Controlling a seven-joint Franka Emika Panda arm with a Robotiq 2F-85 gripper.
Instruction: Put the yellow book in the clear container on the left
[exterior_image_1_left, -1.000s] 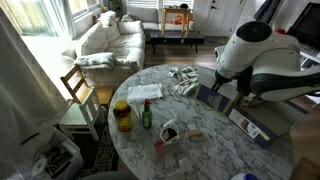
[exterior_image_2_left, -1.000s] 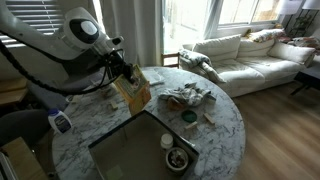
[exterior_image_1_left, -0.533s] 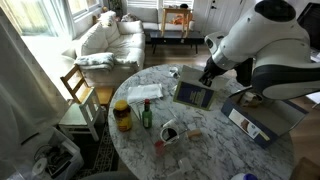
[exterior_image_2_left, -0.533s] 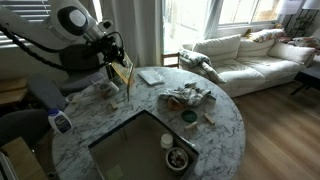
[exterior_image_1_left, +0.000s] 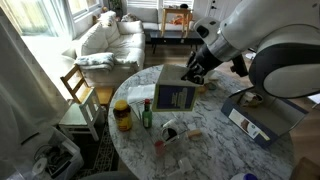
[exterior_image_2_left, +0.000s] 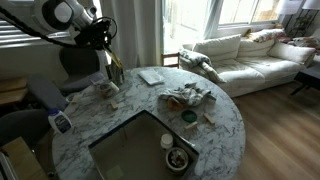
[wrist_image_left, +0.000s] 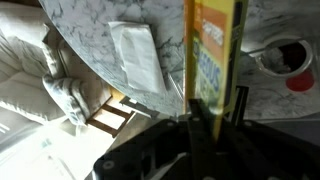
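Note:
My gripper is shut on the yellow book, which hangs upright above the marble table with its grey-blue back showing in an exterior view. In the wrist view the yellow book stands edge-up, its yellow picture cover visible, clamped between the gripper fingers. The clear container, flat and whitish, lies on the table just left of the book. It also shows in both exterior views, the clear container beside the book, and the clear container right of the gripper.
An amber jar with a yellow lid, a green bottle and a cup stand near the table's front. A big grey box and crumpled cloth sit on the table. A wooden chair stands beside it.
The arm has swung across the table with the book in its grip, away from the grey box and over toward the clear container. The jaws stayed shut on the book.

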